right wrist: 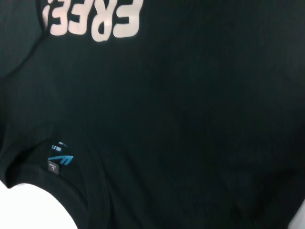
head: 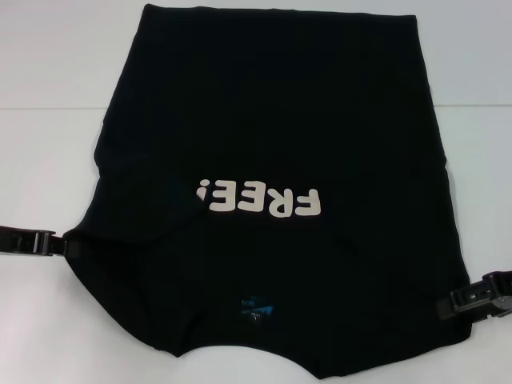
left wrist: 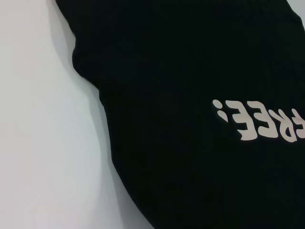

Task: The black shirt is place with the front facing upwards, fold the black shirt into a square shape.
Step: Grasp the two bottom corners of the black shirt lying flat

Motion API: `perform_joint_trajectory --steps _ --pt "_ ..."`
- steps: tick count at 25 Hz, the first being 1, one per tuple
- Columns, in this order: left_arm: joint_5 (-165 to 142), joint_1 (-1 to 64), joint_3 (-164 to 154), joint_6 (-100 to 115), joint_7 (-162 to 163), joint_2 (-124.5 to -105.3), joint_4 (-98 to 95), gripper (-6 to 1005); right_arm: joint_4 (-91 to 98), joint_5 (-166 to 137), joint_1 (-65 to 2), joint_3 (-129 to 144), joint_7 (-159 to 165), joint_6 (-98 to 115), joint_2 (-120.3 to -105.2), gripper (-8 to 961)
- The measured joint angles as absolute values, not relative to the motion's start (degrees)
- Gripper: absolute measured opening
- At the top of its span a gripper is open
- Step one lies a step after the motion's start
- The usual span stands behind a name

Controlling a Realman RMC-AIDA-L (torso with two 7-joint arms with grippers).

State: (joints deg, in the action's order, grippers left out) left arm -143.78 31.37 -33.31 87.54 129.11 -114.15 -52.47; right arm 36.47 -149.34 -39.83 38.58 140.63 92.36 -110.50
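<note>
We see the large plain black short-sleeved cloth T-shirt point(head: 272, 136) spread front-up across the white worktop point(head: 48, 96), taking up most of the head view, with its collar end nearest the robot and its hem end far off at the top edge of that view. The white rounded "FREE!" lettering point(head: 258, 200) reads upside down from the robot's side and sits a little nearer than the middle of the cloth, and the small blue neck label point(head: 258, 306) lies just inside the collar, close to the near edge. Both sleeves seem already turned in, since the sides run as fairly straight edges, though the near left corner bulges outward into a point. Our left gripper point(head: 58, 244) reaches in low from the left edge of the head view and meets that pointed corner of the shirt; it looks closed on the cloth there (the fingertips themselves are hard to tell from the black fabric). Our right gripper point(head: 458, 306) comes in from the right edge at the near right side of the shirt, touching its edge, and we cannot tell whether it is pinching the cloth. The left wrist view shows the shirt's curved left edge against the bare worktop, and the right wrist view shows the label and collar curve.
</note>
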Motion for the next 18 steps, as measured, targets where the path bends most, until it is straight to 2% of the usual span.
perform_joint_trajectory --steps 8,18 --pt "-143.62 31.38 -33.31 87.55 129.11 -114.08 -52.4 16 36.44 -149.55 -39.48 39.04 140.6 92.24 -110.42 804" --pt "-143.61 31.38 -33.31 87.61 129.11 -114.07 -52.38 16 36.84 -149.64 -38.52 38.99 140.85 92.28 -109.38 803"
